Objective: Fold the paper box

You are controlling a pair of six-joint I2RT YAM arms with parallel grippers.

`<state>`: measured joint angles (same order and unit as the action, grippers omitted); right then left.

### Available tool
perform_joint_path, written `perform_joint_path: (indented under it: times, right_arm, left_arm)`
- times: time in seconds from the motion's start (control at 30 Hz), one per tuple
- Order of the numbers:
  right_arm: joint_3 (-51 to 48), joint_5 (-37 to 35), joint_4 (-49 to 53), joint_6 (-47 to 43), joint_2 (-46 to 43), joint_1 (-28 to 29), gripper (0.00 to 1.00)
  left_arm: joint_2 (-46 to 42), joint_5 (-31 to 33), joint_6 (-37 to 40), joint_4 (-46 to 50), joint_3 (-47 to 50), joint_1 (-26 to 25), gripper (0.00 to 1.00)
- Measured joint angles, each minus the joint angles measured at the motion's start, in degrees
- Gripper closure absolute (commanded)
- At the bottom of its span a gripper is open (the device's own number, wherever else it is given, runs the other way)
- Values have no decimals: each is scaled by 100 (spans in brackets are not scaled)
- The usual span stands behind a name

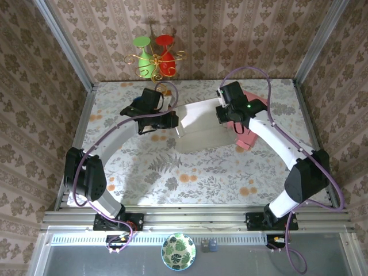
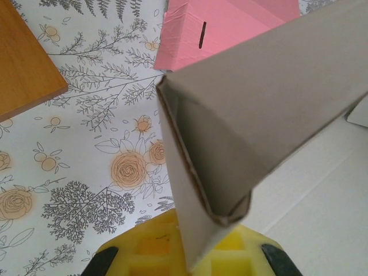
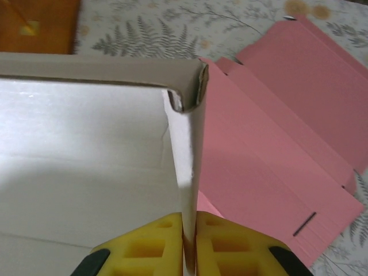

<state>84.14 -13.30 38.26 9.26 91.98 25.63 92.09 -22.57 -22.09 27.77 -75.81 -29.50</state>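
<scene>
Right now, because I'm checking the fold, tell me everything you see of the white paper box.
The white paper box is held half formed above the floral table. It is thin cardboard, white inside and greyish outside, with a flat floor and side walls folded upright. The left gripper pinches one wall and the right gripper is closing on the opposite one. A flat pink sheet lies beside it.

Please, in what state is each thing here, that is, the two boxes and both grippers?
white box, partly folded, side walls raised
pink box, unfolded, lying flat
left gripper, shut on a wall of the white box
right gripper, closing on a wall of the white box
</scene>
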Motion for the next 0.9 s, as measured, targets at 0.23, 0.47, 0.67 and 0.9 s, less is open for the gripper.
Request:
perform_joint_path:
  times: [0.23,0.47,0.67,0.9]
  right_arm:
    - [444,-1080,575,695,356,243,100]
    - [855,-2039,1268,1390,542,577,97]
    - [737,-1943,1207,1458,527,560,91]
    - [743,-1528,1163,1342,538,372,87]
  left_arm:
    - [7,269,-22,232,-337,-280,100]
    - [24,391,-66,293,-422,-354,100]
    - [98,402,-74,313,-428,-365,100]
    - [107,398,-79,317,-433,-385,100]
